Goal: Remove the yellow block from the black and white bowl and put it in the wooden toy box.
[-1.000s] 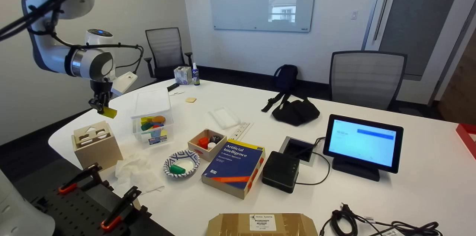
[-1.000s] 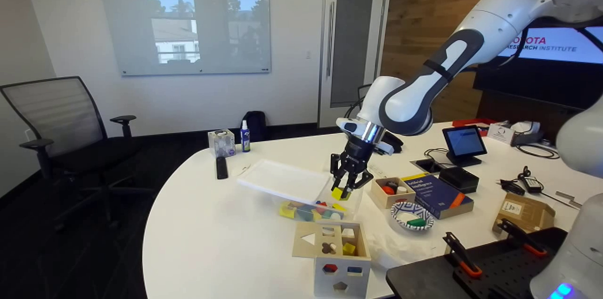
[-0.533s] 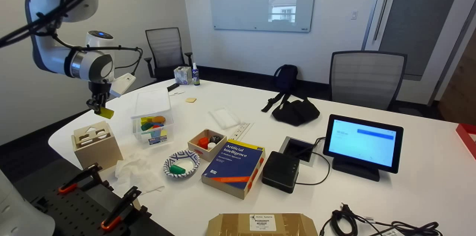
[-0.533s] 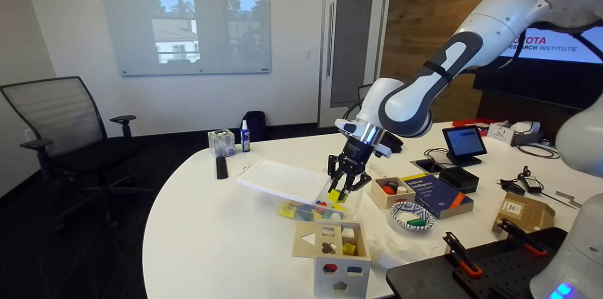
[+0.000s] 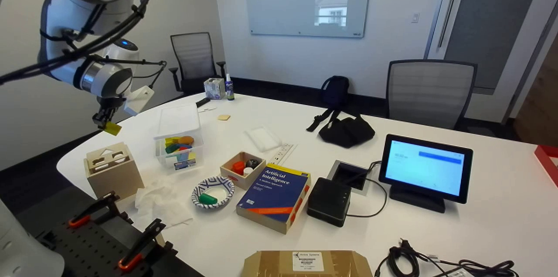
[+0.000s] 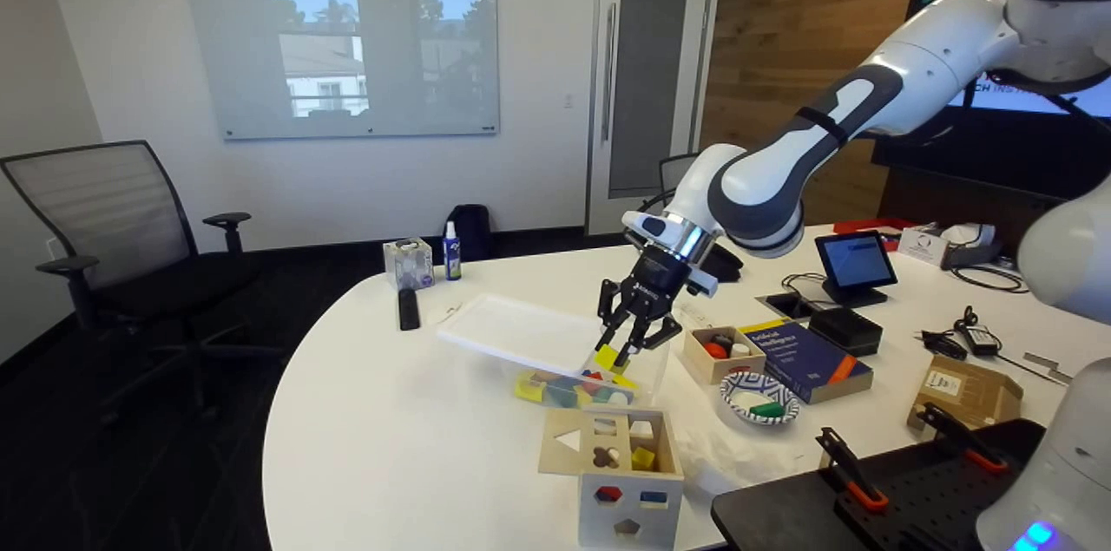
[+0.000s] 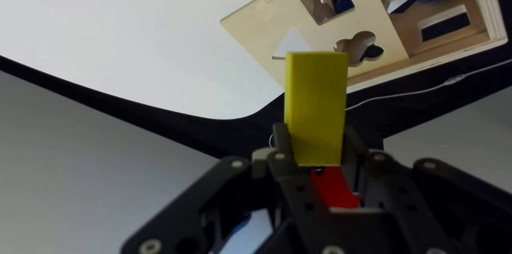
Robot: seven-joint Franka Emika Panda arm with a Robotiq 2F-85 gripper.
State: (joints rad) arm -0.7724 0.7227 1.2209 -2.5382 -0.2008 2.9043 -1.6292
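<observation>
My gripper is shut on the yellow block and holds it in the air, tilted in both exterior views. The wooden toy box stands below the gripper on the table. Its lid is slid partly aside, leaving an opening over blocks inside. In the wrist view the block overlaps the lid edge of the box, near the triangle and clover holes; the opening lies up and right. The black and white bowl also shows in an exterior view and holds a green piece.
A clear tub of coloured blocks with a lid on it stands beside the toy box. Crumpled tissue lies in front of the box. A small wooden tray and a thick book stand past the bowl. Clamps rise at the robot's base.
My gripper, still shut on the yellow block, has moved left in both exterior views, coming more over the toy box in one of them. The block looks more tilted. The bowl and box have not moved.
</observation>
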